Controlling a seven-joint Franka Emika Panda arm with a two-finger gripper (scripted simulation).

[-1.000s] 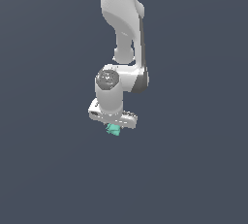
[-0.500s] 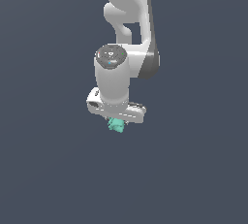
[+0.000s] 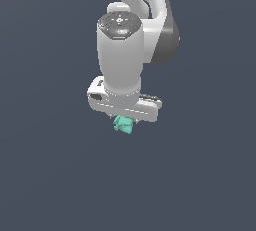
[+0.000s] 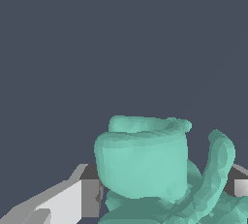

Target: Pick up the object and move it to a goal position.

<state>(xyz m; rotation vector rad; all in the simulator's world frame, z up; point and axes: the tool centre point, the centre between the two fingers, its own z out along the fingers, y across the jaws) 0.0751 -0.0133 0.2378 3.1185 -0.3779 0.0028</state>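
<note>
The object (image 3: 123, 124), a small teal-green lumpy piece, is seen clamped directly beneath the hand (image 3: 123, 121), with most of the fingers hidden behind the white hand body in the exterior view. In the wrist view the object (image 4: 145, 169) is pressed between the two fingers (image 4: 89, 196), one touching each flank, so the hand is judged to be clenched on it. No counter and no goal marker can be made out against the plain dark background, so the height of the object above any surface cannot be told. The carry to the goal is judged to be the step in hand. It is done well if the grip is kept firm and unchanged, the wrist is kept level, and the arm is moved smoothly without jerks, since the irregular shape could twist or slip between the pads.
</note>
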